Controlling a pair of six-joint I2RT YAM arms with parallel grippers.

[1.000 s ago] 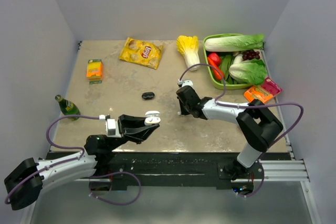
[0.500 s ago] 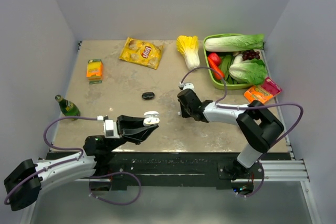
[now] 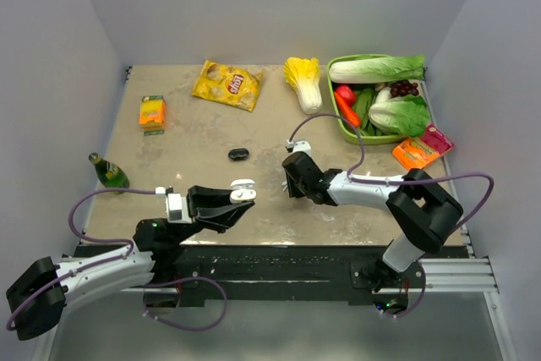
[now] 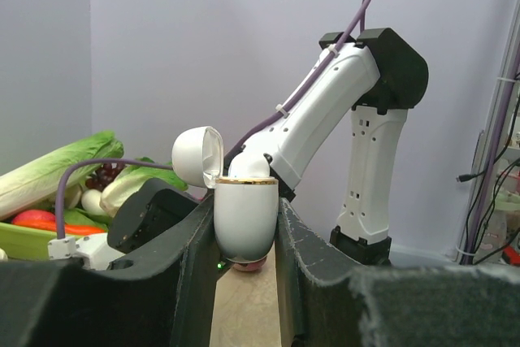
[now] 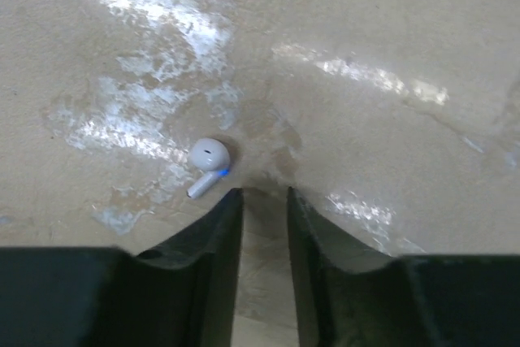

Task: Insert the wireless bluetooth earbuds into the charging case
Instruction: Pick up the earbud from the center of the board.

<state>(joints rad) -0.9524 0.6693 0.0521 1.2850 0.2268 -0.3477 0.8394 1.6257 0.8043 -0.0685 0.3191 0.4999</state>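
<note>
My left gripper (image 3: 243, 195) is shut on a white egg-shaped charging case (image 4: 245, 219) and holds it upright above the table, its lid (image 4: 199, 156) hinged open. A white rounded shape shows above its gold rim; I cannot tell whether it is a bud. My right gripper (image 5: 264, 193) is low over the table, its jaws a narrow gap apart with nothing between them. One white earbud (image 5: 207, 162) lies on the table just beyond and to the left of the left fingertip, not touching it. The black buds are out of view.
A small black case (image 3: 238, 155) lies mid-table. A green basket (image 3: 336, 117) of vegetables stands at the back right, with an orange and pink packet (image 3: 420, 148) beside it. A cabbage (image 3: 304, 79), a chips bag (image 3: 226, 84), an orange box (image 3: 152, 112) and a green bottle (image 3: 108, 172) stand around.
My right gripper has moved a little toward the near edge. My left gripper with the case has barely shifted.
</note>
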